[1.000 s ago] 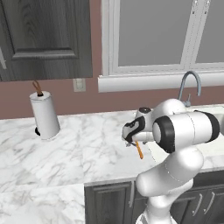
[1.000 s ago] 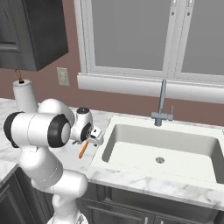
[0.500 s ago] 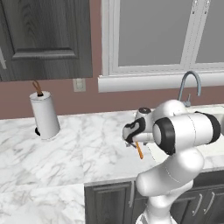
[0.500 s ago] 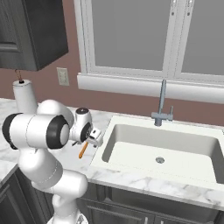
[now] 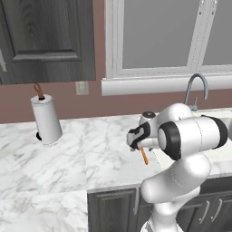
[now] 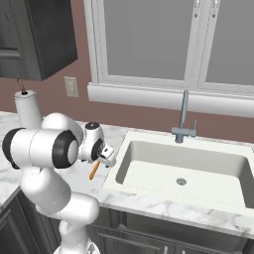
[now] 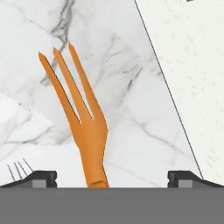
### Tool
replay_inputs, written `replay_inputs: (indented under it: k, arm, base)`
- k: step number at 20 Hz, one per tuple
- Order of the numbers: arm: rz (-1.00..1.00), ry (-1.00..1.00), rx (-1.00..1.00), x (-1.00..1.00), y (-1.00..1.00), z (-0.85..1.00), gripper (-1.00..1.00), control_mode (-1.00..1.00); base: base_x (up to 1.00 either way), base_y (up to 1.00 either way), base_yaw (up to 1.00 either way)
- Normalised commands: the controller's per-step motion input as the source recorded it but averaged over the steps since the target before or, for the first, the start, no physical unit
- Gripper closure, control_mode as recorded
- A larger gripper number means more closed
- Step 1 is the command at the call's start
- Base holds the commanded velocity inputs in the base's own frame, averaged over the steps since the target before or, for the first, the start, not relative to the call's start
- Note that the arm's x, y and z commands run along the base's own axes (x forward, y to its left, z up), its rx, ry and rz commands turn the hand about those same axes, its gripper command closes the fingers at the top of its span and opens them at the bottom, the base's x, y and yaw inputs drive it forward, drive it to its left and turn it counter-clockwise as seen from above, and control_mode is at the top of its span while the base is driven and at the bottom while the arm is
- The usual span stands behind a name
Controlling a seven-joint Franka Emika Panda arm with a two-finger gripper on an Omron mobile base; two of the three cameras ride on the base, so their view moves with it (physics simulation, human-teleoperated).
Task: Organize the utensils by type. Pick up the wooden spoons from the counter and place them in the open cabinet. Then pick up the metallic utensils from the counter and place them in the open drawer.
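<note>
An orange fork (image 7: 87, 131) lies on the white marble counter (image 7: 131, 100) with its three tines pointing away from the hand. My gripper (image 7: 112, 177) hangs just above it, open, and the fork's handle runs between the two fingertips (image 7: 41, 177). The base views show the gripper (image 5: 136, 139) (image 6: 105, 158) pointing down at the counter, with the orange handle (image 5: 144, 156) (image 6: 94, 170) sticking out below it. The thin tines of a silver-white utensil (image 7: 17, 168) peek in beside the left fingertip. The wooden spoons and the open drawer are out of view.
The sink (image 6: 183, 168) with its faucet (image 6: 183, 124) begins right beside the fork, and its rim (image 7: 192, 65) crosses the hand view. A paper towel roll (image 5: 45, 120) stands at the wall to the left. A dark upper cabinet (image 5: 45, 41) hangs above it.
</note>
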Motion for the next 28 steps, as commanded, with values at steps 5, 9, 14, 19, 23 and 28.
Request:
replay_inputs:
  k: [5,9,14,19,23,28]
  arm:
    - [-0.04,0.0,0.0,0.02,0.0,-0.3,1.0,-1.0]
    - [0.0,0.0,0.0,-0.11,0.01,-0.39,1.0,-1.0]
    - [0.0,0.0,0.0,-0.18,0.03,-0.38,1.0,-1.0]
    - [0.0,0.0,0.0,-0.1,0.05,-0.3,1.0,-1.0]
    - [0.0,-0.01,0.0,-0.02,0.0,-0.1,1.0,-1.0]
    - [0.0,-0.11,0.02,0.0,0.04,0.14,1.0,-1.0]
  base:
    - [0.0,0.0,0.0]
    - [0.0,0.0,0.0]
    - [0.0,0.0,0.0]
    - [0.0,0.0,0.0]
    - [0.0,0.0,0.0]
    - [0.0,0.0,0.0]
